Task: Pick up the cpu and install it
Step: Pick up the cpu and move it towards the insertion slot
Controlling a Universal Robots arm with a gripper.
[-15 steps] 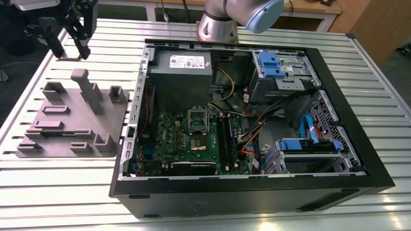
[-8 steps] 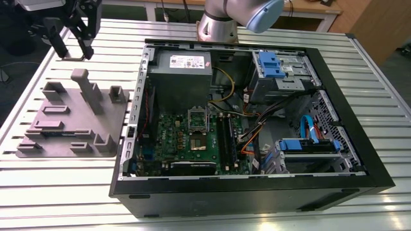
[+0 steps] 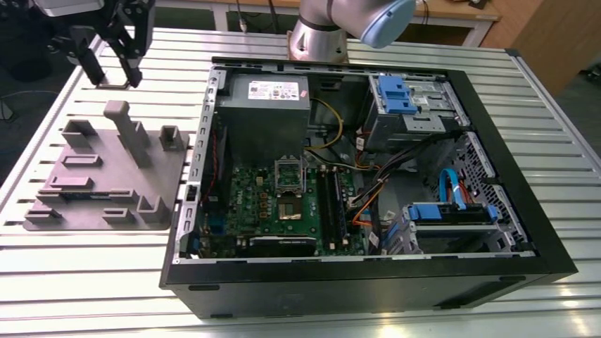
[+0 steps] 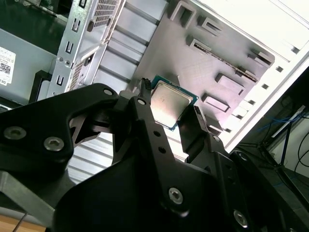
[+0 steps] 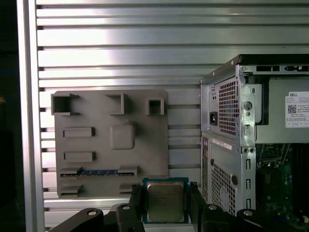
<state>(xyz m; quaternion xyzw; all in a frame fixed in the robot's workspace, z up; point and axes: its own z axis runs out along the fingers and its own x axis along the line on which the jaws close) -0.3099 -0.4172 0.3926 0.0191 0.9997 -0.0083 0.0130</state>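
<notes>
Silvery-grey metal top of the cpu faces both wrist views. I find the tool clamped on two opposite edges of the chip, which is lifted off the grey fixture tray. In the exterior view the tool hangs over the slatted tabletop near its far corner on that view's left, beyond the tray and beside the open computer case.

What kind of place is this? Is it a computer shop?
Most likely a robot lab or workshop bench. A robot arm stands at a slatted metal table beside an open computer case, and its gripper holds the cpu near a grey fixture tray.
</notes>
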